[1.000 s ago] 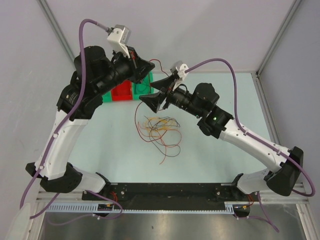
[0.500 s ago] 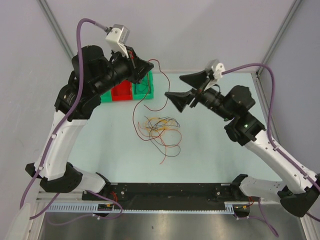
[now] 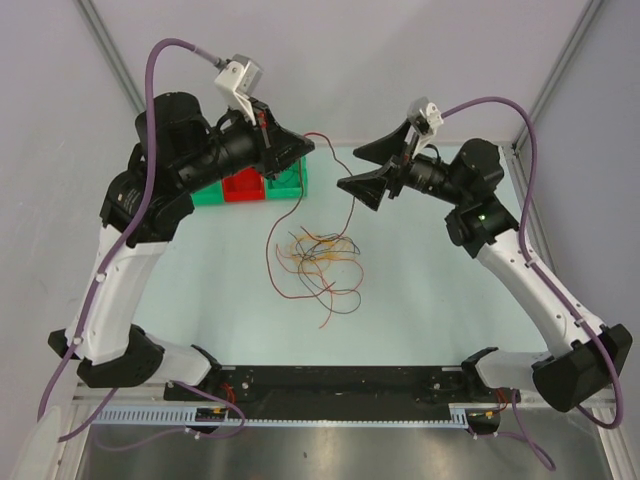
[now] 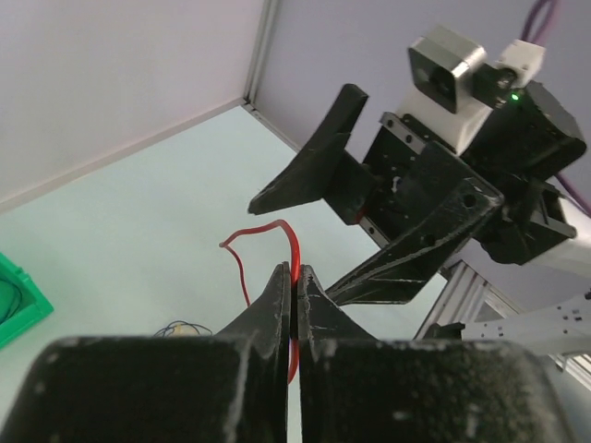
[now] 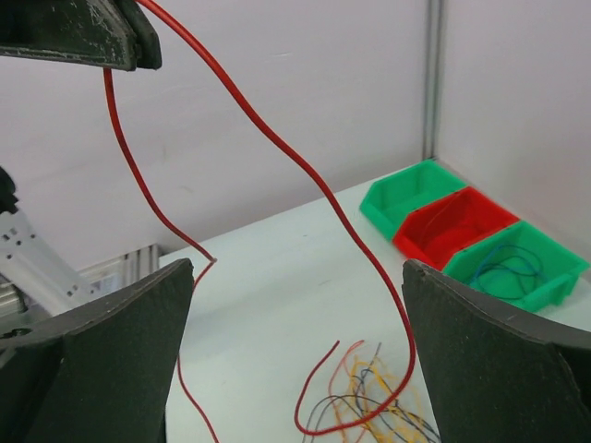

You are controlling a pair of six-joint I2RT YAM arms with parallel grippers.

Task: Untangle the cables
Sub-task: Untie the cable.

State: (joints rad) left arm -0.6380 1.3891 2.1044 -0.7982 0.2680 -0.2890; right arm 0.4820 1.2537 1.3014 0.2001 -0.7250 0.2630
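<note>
My left gripper (image 3: 306, 148) is shut on one red cable (image 3: 268, 255) and holds it above the table. In the left wrist view its jaws (image 4: 294, 273) are pressed together with the red cable (image 4: 279, 225) arching out of the tip. The cable droops on both sides of the pinch, and one strand runs down into the pile of thin orange, yellow, red and dark cables (image 3: 322, 252) on the table. My right gripper (image 3: 350, 169) faces the left one, wide open and holding nothing. In the right wrist view the red cable (image 5: 305, 171) hangs between its spread fingers (image 5: 120, 323) without touching them.
A row of small bins stands at the back left: a red bin (image 3: 243, 186) between green ones (image 3: 290, 180), also seen as a red bin (image 5: 457, 221) and a green bin (image 5: 522, 258) holding coiled wire. Grey walls and metal frame posts (image 3: 555, 85) enclose the table.
My right gripper has opened fully and pulled back to the right. The left gripper keeps its grip on the red cable, now stretched further rightward.
</note>
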